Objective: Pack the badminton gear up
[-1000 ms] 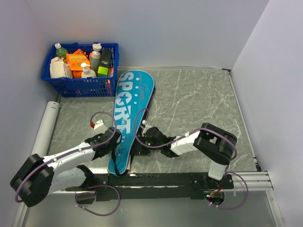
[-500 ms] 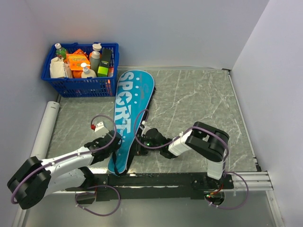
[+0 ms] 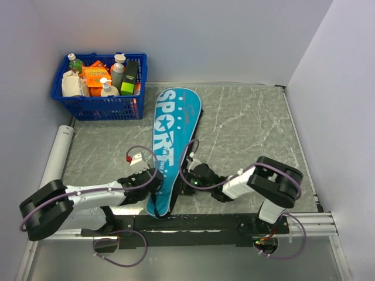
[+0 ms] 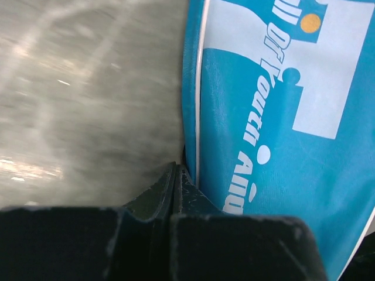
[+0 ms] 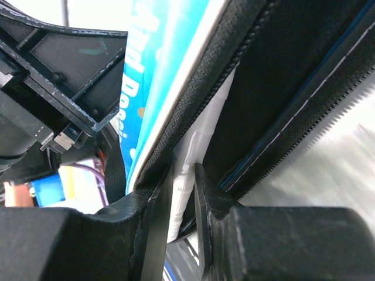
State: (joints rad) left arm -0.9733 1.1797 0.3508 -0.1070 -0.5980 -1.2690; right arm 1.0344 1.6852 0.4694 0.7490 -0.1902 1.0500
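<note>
**Cloth bag, plastic fingers, stone-look table**

Bag (image 3: 173,140) was matt woven cloth with flat printed lettering, just beside the left fingers (image 4: 146,202), which were scuffed matt black plastic. Between the right fingers (image 5: 153,213), the handle (image 5: 186,170) looked smooth and white. Table (image 3: 246,129) was marbled with a slight sheen.

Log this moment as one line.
left pincer: shut at teal bag edge | right pincer: gripping white handle in bag opening

Left hand (image 4: 176,168) closed; right hand (image 5: 183,171) pinches white handle (image 5: 197,146).
</note>
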